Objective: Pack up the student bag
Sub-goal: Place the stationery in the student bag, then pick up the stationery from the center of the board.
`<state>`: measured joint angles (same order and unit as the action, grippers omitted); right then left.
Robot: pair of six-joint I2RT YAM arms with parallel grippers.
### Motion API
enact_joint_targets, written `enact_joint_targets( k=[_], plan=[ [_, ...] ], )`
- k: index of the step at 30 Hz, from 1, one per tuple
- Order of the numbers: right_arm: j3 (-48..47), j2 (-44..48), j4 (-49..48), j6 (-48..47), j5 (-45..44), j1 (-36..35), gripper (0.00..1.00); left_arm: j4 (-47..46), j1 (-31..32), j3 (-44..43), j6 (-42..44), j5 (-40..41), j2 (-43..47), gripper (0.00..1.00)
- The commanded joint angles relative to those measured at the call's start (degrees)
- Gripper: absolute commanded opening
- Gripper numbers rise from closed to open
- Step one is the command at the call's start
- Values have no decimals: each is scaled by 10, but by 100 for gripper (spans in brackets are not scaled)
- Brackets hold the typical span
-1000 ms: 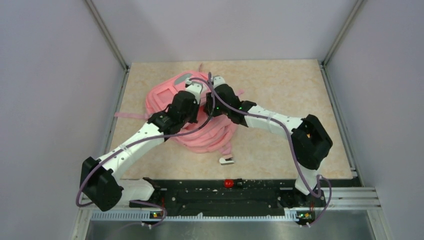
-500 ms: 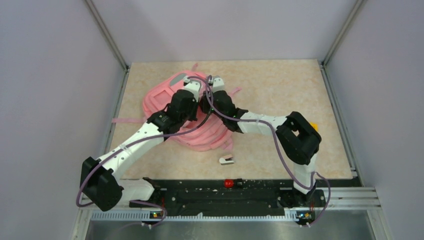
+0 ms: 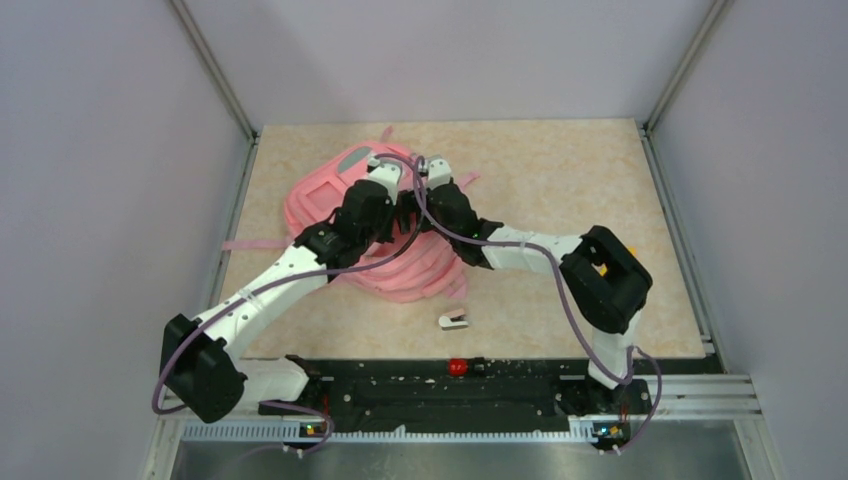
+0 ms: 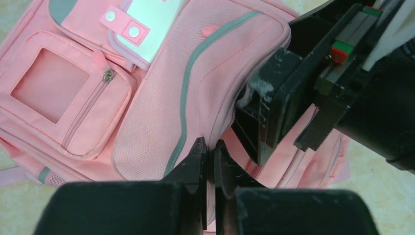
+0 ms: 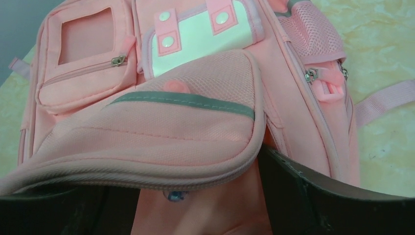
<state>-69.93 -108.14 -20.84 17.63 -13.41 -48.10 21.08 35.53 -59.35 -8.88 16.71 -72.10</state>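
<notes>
Student bag [image 3: 318,205]: hold flap [image 4: 195,83] edge pinched in the closed left hand [image 4: 209,152], lifted above the open right hand [image 5: 195,208]; reach in under it without snagging.

Free table [image 3: 600,170] right of the bag [image 3: 312,205]

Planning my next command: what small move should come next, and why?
Probably ease the right gripper back out from under the flap of the student bag: its jaws stand open there, while the left gripper pinches the flap's edge, lifting the pocket mouth.
</notes>
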Motion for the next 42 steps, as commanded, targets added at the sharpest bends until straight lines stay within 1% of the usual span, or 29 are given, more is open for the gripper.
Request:
enact_joint_targets(
  k=[1,5,10,12,19,21,23,24,27,33,36,42],
  plan=[
    [19,70,9,-39,33,4,82,-41,11,-12,-1,-24,33,0],
    [80,145,15,-43,65,3,84,-38,9,-13,-1,-17,31,0],
    [154,256,78,-47,107,2,84,-33,0,-16,-6,-22,23,0],
    [192,304,117,-56,129,1,84,-32,0,-17,-7,-25,23,0],
    [308,431,233,-106,270,-3,83,-34,0,-15,-1,-22,21,0],
    [340,458,246,-112,300,-5,83,-34,-1,-14,-1,-22,16,0],
    [368,475,241,-112,304,-17,83,-33,-1,-14,-1,-24,12,0],
    [379,477,224,-114,310,-27,83,-33,-1,-15,-1,-25,9,0],
    [390,460,195,-124,273,-51,84,-33,-2,-16,-1,-26,3,0],
    [365,386,194,-189,244,-79,84,-32,-2,-15,-1,-31,2,0],
    [358,357,174,-219,237,-98,84,-32,-2,-16,-1,-32,1,0],
    [358,341,116,-258,231,-114,84,-32,-1,-16,-1,-32,2,0]
  ],
)
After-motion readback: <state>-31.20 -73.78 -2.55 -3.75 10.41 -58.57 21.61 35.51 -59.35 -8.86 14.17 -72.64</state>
